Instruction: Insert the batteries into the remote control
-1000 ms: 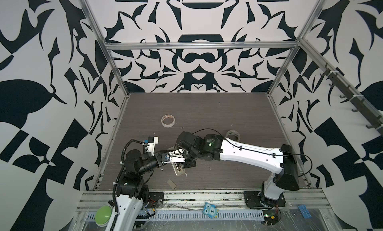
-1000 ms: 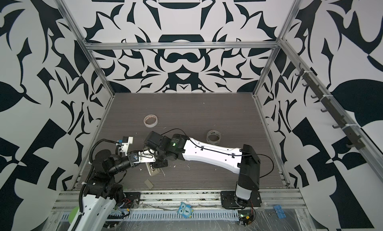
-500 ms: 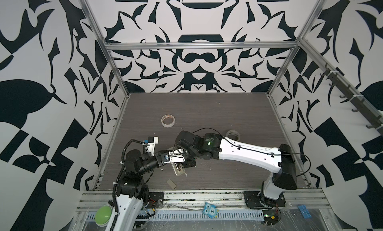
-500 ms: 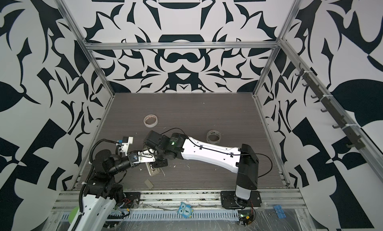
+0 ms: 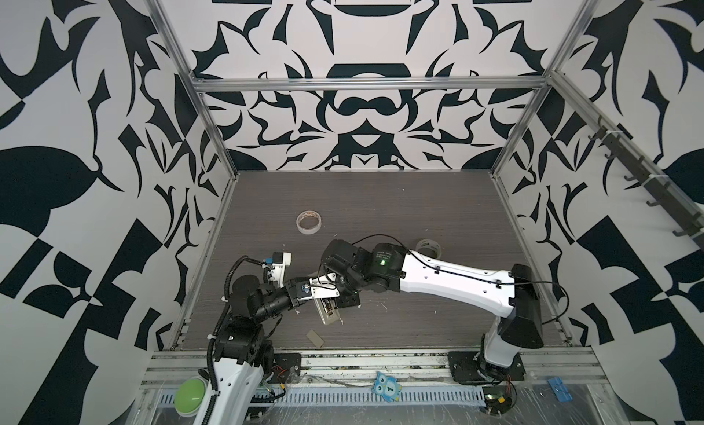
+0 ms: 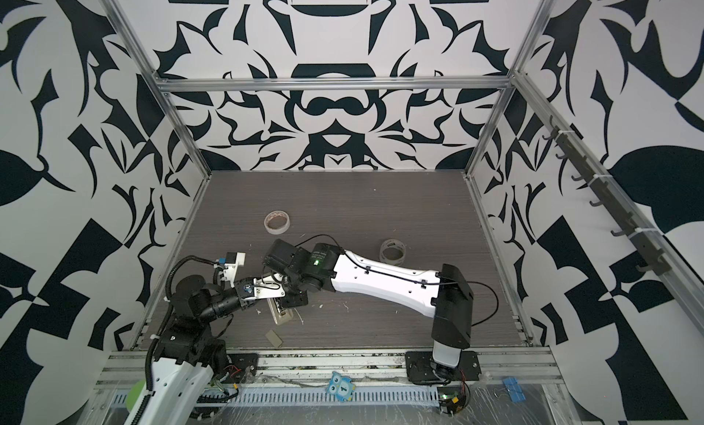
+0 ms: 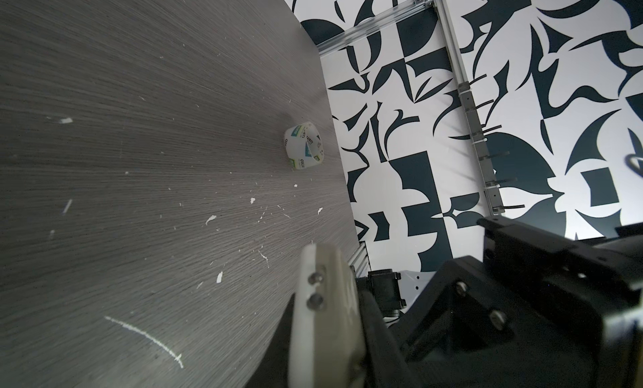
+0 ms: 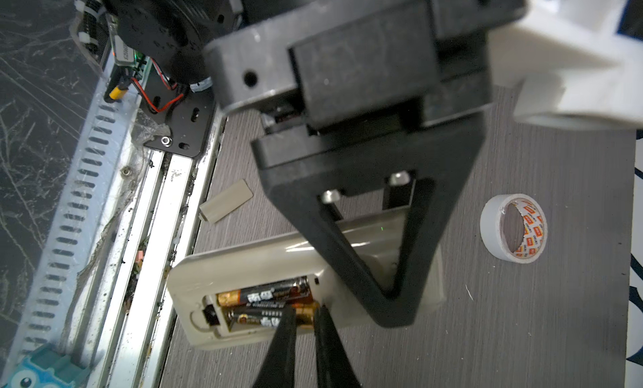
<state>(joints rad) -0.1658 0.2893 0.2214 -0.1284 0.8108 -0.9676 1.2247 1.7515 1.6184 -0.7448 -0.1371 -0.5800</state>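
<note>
We're over the table (image 5: 419,198), and in both top views the two arms meet near its front left, with the remote control (image 5: 328,314) (image 6: 281,313) poking out beneath them, one end toward the front rail. From up there we can't read the compartment at all.

The right wrist view gives us that. The beige back is open at one end, and both batteries (image 8: 268,294) lie side by side in the bay, gold ends pointing opposite ways. The right gripper (image 8: 307,311) has its two black fingers all but together, tips down at the gold end of the battery nearer the remote's edge. We can't tell whether they touch it.

The left gripper (image 8: 393,311) is clamped on the remote control through its thickness. Here we see only the black triangular finger lying on the back. The left wrist view adds the other black finger (image 7: 302,327) on the table side, with the beige slab pinched against it.

The beige cover piece (image 8: 226,202) (image 5: 315,338) lies loose just in front of the remote. The masking tape roll (image 8: 513,231) (image 5: 309,222) sits well behind the arms. The green-printed tape roll (image 7: 304,146) shows whole only from the left wrist, since in a top view the right arm hides its front edge. White scraps (image 7: 210,219) dot the wood
</note>
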